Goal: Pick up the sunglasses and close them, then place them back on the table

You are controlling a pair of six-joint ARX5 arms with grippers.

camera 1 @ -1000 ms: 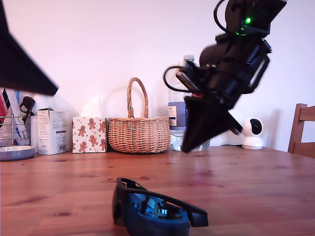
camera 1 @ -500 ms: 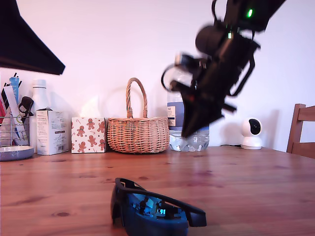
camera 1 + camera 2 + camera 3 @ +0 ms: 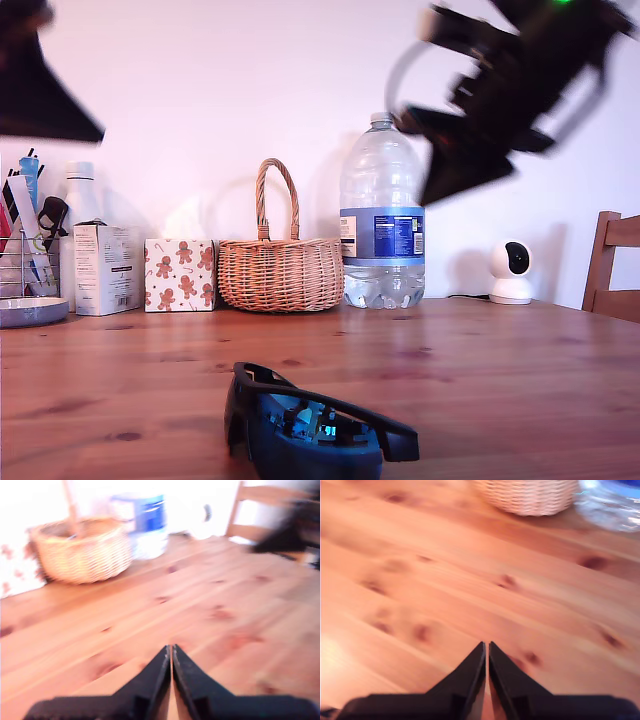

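The black sunglasses (image 3: 310, 432) lie on the table (image 3: 480, 370) near its front edge in the exterior view, with bluish lenses and nothing touching them. Only the second wrist view shows them, just a dark edge at its lower-left corner. My first gripper (image 3: 171, 649) is shut and empty above bare planks; it matches the black wedge (image 3: 55, 100) at the exterior view's upper left. My second gripper (image 3: 486, 645) is also shut and empty over the wood. In the exterior view it is the blurred dark arm (image 3: 470, 165) high at the right, well above the sunglasses.
Along the back of the table stand a wicker basket (image 3: 282, 270), a large water bottle (image 3: 382, 215), a gingerbread-print box (image 3: 181, 274), a white carton (image 3: 104, 267), a utensil rack (image 3: 25, 260) and a white camera (image 3: 514, 271). A wooden chair (image 3: 615, 265) is at the exterior view's right.
The arm at the exterior view's right has swung up and to the right, uncovering the water bottle. The black wedge at the upper left shifted slightly. The sunglasses have not moved.
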